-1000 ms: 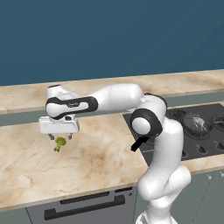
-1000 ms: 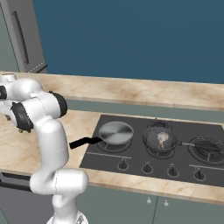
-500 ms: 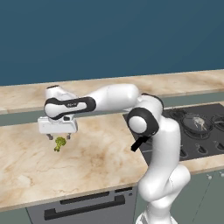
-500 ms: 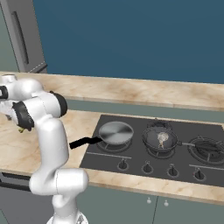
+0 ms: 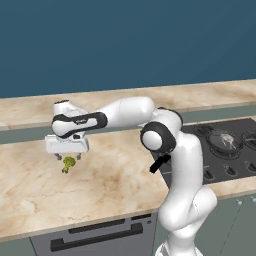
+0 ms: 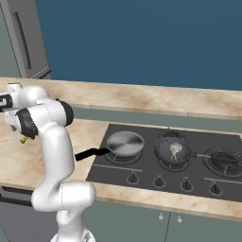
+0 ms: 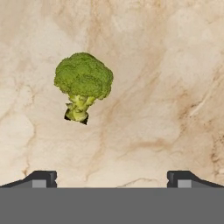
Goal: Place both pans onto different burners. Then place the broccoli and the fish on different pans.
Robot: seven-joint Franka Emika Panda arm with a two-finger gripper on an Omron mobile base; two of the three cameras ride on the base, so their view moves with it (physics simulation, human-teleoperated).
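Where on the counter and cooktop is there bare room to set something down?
Bare counter lies between the broccoli and the cooktop. The left pan is bare inside, but the middle pan's handle reaches over the right burner. Crowded: the middle pan with the fish, and under the open gripper.

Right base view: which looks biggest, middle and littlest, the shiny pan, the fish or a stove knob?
1. Shiny pan, clearly biggest.
2. and 3. Fish and stove knob: both tiny and look alike, so no ranking.
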